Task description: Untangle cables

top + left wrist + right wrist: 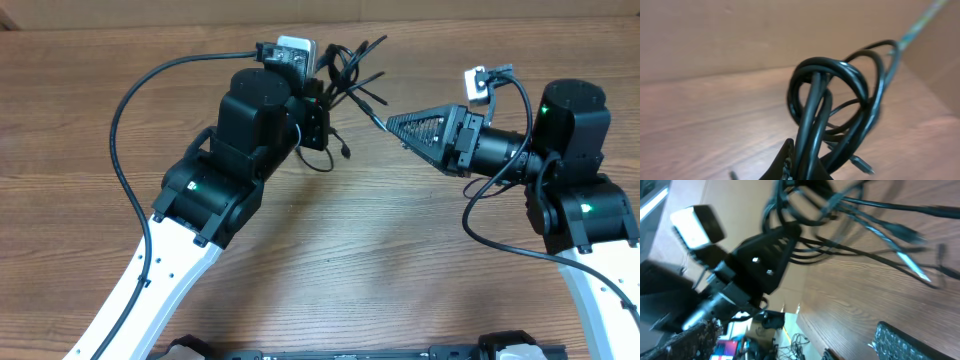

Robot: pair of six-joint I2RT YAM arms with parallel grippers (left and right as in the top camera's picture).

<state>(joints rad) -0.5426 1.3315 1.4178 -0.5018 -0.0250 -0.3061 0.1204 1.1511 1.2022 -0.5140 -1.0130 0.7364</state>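
Note:
The cables [345, 68] form a knot of thin black cords hanging above the table at the back centre. My left gripper [320, 112] is shut on the knot. In the left wrist view the looped cables [840, 95] rise out of the gripper [805, 167], and a silver plug end [860, 164] dangles below them. My right gripper [392, 122] points left at the loose cord ends, just right of the knot. The right wrist view shows its fingers [907, 342] spread wide with nothing between them. The cables [840, 210] and a silver plug [912, 269] lie beyond the tips.
The wooden table [380, 260] carries nothing else. Thick black arm cables loop at the left [125, 110] and right [490, 235]. A cardboard wall [120, 15] runs along the back edge. Past the table edge, floor clutter [790, 340] shows in the right wrist view.

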